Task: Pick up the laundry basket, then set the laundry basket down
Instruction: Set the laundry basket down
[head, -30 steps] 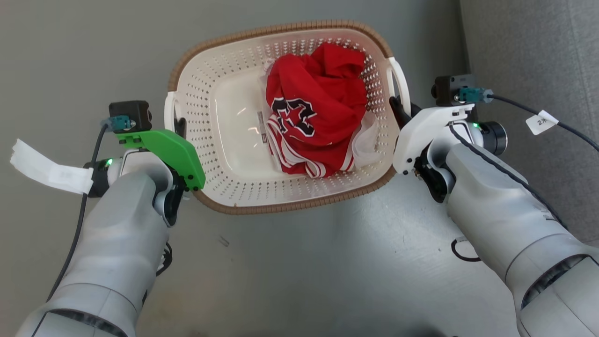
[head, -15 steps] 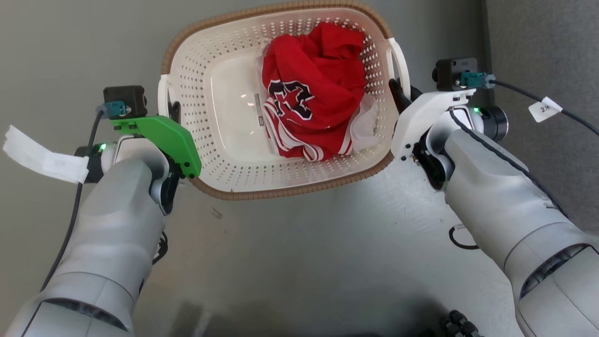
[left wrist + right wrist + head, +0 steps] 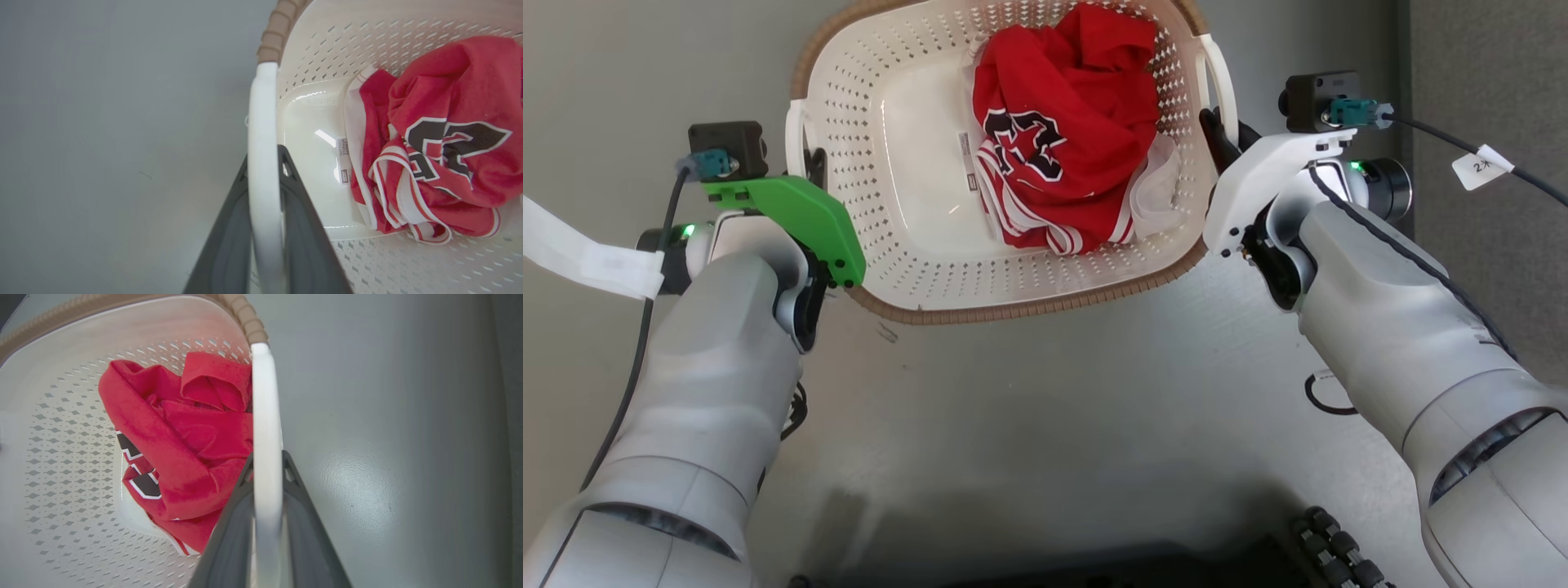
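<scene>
left gripper [image 3: 814, 163]: dark fingers clamped on the left white handle [image 3: 261, 122] | right gripper [image 3: 1218, 135]: clamped on the right white handle [image 3: 266, 416] | cream-white perforated plastic laundry basket [image 3: 1013, 304], brown woven-look rim: spans between both grippers over the grey floor [image 3: 1054, 408]; floor contact cannot be told | crumpled red jersey [image 3: 1070, 98]: inside, toward the basket's right end

laundry basket [image 3: 849, 122] — cream, brown rim | jersey [image 3: 1078, 106] — red, perhaps striped trim
</scene>
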You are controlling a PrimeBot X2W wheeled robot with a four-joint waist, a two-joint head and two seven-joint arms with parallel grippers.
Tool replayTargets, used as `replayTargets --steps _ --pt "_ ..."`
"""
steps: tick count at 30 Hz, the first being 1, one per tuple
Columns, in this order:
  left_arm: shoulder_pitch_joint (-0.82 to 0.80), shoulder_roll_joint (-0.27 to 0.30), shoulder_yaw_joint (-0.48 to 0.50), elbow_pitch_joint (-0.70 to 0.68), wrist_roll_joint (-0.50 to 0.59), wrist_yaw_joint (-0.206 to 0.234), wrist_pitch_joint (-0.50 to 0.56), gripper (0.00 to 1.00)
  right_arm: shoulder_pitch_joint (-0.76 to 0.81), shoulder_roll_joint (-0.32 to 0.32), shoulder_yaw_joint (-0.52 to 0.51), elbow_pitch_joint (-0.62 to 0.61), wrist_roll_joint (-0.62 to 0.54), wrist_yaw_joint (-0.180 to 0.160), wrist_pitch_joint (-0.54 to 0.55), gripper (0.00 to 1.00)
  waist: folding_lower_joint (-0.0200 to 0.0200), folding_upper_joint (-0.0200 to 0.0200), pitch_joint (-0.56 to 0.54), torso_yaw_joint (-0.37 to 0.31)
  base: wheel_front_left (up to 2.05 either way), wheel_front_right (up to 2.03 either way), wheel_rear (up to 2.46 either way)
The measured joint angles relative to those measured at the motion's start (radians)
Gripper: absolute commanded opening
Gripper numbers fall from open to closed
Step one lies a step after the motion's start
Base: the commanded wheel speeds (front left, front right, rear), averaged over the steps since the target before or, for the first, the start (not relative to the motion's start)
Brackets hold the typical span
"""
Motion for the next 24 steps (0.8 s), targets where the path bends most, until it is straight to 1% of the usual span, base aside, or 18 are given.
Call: replayTargets --steps 10,12,24 --pt "-0.038 0.000 0.000 0.002 0.000 0.000 -0.018 0.00 -0.032 0.000 -0.002 0.007 0.000 0.001 -0.006 0.00 0.0000 0.0000 0.071 -0.001 0.00 0.00 0.00" --pt "-0.045 0.000 0.000 0.002 0.000 0.002 -0.019 0.00 -0.035 -0.001 -0.004 0.009 0.001 0.009 -0.009 0.00 0.0000 0.0000 0.084 0.000 0.00 0.00 0.00" --pt "-0.080 0.004 0.000 0.001 0.010 0.002 -0.053 0.00 -0.063 -0.001 -0.006 0.016 0.001 0.009 -0.018 0.00 0.0000 0.0000 0.149 0.002 0.00 0.00 0.00"
